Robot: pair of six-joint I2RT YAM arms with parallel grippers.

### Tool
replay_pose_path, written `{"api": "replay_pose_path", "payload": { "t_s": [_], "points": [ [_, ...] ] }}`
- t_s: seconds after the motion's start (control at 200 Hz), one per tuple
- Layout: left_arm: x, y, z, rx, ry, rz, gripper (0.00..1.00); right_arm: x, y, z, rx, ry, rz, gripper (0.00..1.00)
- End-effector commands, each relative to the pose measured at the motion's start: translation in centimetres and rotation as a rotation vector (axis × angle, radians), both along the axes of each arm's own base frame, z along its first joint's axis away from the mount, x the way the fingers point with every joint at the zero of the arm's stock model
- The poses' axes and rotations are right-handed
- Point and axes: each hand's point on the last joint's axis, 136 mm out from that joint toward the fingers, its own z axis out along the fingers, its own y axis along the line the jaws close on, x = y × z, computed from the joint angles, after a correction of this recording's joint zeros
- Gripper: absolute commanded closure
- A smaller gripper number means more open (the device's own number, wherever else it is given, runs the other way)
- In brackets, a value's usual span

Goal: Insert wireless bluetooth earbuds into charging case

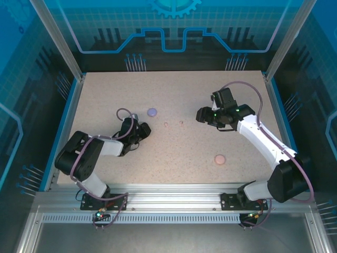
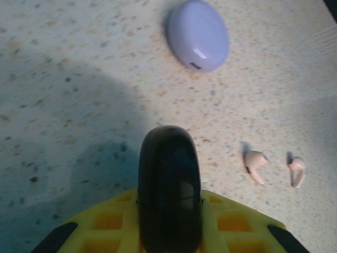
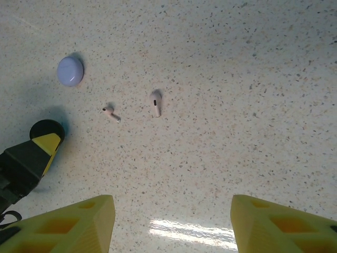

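Currently gripping a black case in the left gripper, yellow fingers pressed against its two broad faces, low over the table. Hovering higher with the right gripper, spread wide and carrying nothing, looking down on two pale pink earbuds. Both lying loose on their sides on the speckled top, near each other but not touching, about midway between the two arms. Just beyond them on the left side, a lavender case, lid down. Well apart, toward the near right, a pink case, apparently shut too, though too small to be sure.

Judging by look: very light, hard and glossy, with a rounded head and a short stem. Likely to skate or flick away under a sideways nudge, and to squirt out of a pinch placed on the curved head. Better to straddle one bud at a time, fingertips either side of the narrow part where head meets stem, and close slowly with little force. No real crushing worry, but easy to lose. Worth coming down square to the table to avoid pushing it along. Need an open case of matching colour before any seating, and a steady hold on that case meanwhile.
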Motion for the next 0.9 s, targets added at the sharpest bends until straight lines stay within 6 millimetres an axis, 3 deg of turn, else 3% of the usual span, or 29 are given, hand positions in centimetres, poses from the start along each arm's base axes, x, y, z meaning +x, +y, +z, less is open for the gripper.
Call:
{"api": "replay_pose_path", "payload": {
  "t_s": [0.0,0.25,0.58,0.715,0.895],
  "points": [
    [-0.3,0.8,-1.2,-0.025,0.043,0.026,0.81,-0.8,-0.6,-0.1,-0.028,0.001,-0.014,0.39],
    [-1.0,3.3,-1.4,-0.007,0.078,0.111,0.36,-1.3,-1.5,-0.3,-0.062,0.008,-0.027,0.38],
    [-2.1,6.4,2.5,0.052,0.042,0.177,0.02,-2.3,-3.5,1.2,-0.115,0.0,-0.04,0.35],
    [-2.5,7.2,5.3,0.101,-0.008,0.17,0.01,-3.2,-4.3,1.3,-0.133,0.018,-0.047,0.31],
    [-2.8,8.5,9.0,0.14,-0.097,0.19,0.01,-5.0,-5.7,-0.3,-0.182,0.106,-0.093,0.22]
  ]
}}
